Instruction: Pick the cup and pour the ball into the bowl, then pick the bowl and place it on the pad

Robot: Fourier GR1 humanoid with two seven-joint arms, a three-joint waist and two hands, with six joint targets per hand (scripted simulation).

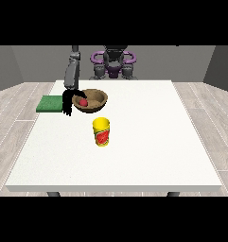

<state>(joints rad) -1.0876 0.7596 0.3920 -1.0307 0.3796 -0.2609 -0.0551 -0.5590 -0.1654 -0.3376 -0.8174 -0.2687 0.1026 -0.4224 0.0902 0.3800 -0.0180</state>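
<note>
A brown bowl (92, 100) sits on the white table (134, 142) left of the middle, with a red ball (83, 102) inside it near its left wall. The black hand at the view's left (68, 100) is at the bowl's left rim, its thumb reaching over the rim towards the ball and its fingers hanging down outside the wall. A yellow cup (101, 132) with a red label stands upright in front of the bowl, apart from the hand. A green pad (50, 103) lies at the table's left edge, just left of the hand.
The robot's torso (113, 64) is behind the table's far edge. Only one arm reaches over the table. Bare white table stretches to the right and front of the cup.
</note>
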